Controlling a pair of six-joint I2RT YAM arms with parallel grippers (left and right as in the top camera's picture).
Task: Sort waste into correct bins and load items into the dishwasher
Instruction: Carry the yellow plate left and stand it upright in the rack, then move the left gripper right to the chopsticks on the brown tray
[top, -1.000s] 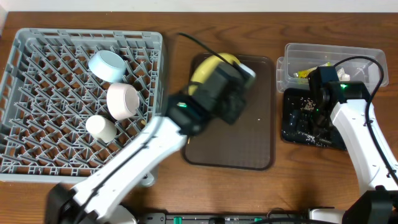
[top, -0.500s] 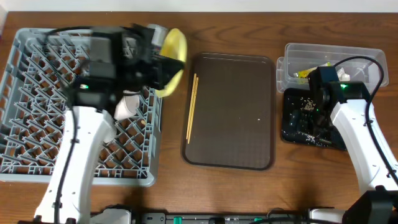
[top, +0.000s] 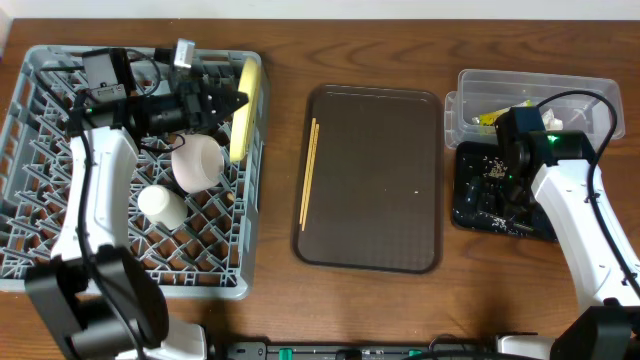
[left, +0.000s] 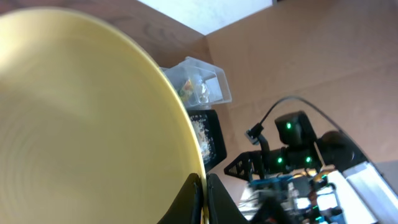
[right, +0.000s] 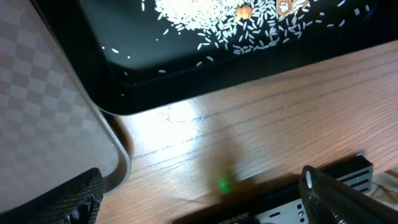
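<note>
The grey dish rack (top: 40, 200) lies under the left fingers (top: 222, 103), which are clamped on the rim of the yellow plate (top: 240, 135), held on edge just ahead of them. Released off a peg slot, it could topple over the rack's wall onto the tabletop. The right fingers (right: 348, 199) stand apart.

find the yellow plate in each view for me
Overhead: yellow plate stands on edge at the dish rack's right side, held by the left claw.
Left wrist: it fills the left half.
Right wrist: not in it.
Shared landmark: the black tray of rice, in all three views.
</note>
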